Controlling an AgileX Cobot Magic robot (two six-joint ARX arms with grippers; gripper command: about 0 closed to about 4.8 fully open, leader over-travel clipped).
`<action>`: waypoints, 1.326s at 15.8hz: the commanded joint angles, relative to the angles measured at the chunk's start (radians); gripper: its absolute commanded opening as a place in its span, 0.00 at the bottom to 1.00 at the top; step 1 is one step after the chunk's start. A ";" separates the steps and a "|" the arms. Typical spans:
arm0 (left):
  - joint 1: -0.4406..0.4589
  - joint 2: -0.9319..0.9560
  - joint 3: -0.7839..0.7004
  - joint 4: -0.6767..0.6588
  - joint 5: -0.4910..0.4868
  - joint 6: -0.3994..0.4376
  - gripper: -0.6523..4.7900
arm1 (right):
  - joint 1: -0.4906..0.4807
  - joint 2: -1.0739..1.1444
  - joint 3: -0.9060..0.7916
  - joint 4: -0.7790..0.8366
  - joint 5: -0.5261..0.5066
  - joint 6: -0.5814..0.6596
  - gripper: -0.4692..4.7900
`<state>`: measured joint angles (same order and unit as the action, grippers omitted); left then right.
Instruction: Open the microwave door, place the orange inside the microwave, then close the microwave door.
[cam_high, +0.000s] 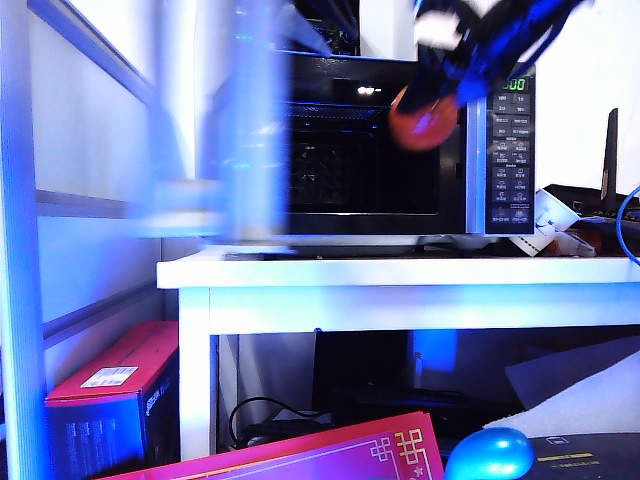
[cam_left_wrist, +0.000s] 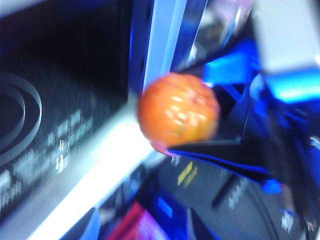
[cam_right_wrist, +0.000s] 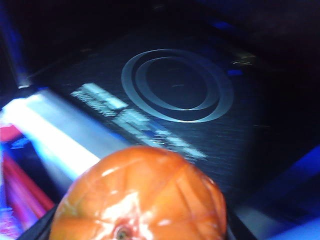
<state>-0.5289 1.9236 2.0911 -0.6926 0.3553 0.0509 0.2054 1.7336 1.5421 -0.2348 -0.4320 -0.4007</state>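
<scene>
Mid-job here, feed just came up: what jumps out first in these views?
The orange stands out first, held in the right gripper at the mouth of the microwave, near the button panel. The microwave door is swung open at the left, blurred. The left gripper does not show clearly in any view. A shiny blue egg-shaped object sits low in the foreground of the exterior view.

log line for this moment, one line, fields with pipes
door: microwave door open | right gripper: holds orange at microwave opening | left gripper: near top of exterior view
</scene>
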 joint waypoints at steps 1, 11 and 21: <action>0.002 -0.011 0.001 -0.033 -0.003 0.028 0.56 | 0.002 0.050 0.005 0.056 -0.098 0.029 0.69; 0.002 -0.012 0.001 -0.032 -0.003 0.027 0.64 | 0.040 0.167 0.003 0.469 0.103 0.304 0.69; 0.002 -0.012 0.001 -0.033 -0.004 0.028 0.64 | 0.108 0.377 0.003 0.845 0.215 0.316 0.68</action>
<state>-0.5270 1.9209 2.0899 -0.7303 0.3515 0.0753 0.3077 2.1071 1.5417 0.5556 -0.2340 -0.0971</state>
